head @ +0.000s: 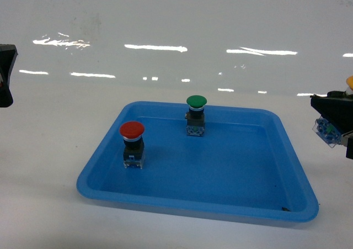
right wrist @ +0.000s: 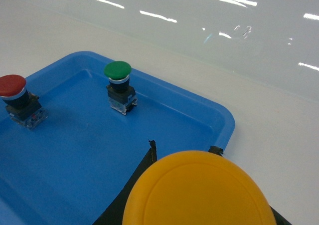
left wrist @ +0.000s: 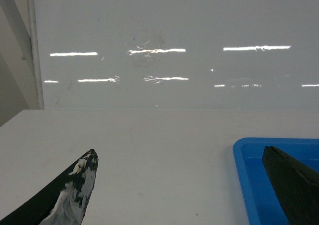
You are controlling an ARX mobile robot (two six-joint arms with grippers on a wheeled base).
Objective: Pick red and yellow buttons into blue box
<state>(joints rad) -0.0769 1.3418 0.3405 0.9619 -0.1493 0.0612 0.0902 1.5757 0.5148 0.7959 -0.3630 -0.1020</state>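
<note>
On the white table [head: 49, 166] a flat blue tray [head: 276, 166] is sitting near the front edge. Two buttons are standing up inside it. The red button [head: 132, 143] is standing near the tray's left side, and a green button [head: 196, 114] is standing by the tray's back rim, well apart from the red one. The yellow button [right wrist: 199, 190] is not in the tray. The right hand [head: 333, 128] is holding it up in the air, just past the tray's right edge, with its fingers closed on the button's body. From the right wrist camera its yellow cap is filling the bottom of the view. The left hand [left wrist: 179, 185] is hanging over the table by the tray's left side, with its two fingers spread wide and nothing between them. The blue box is this tray, showing in every view
</note>
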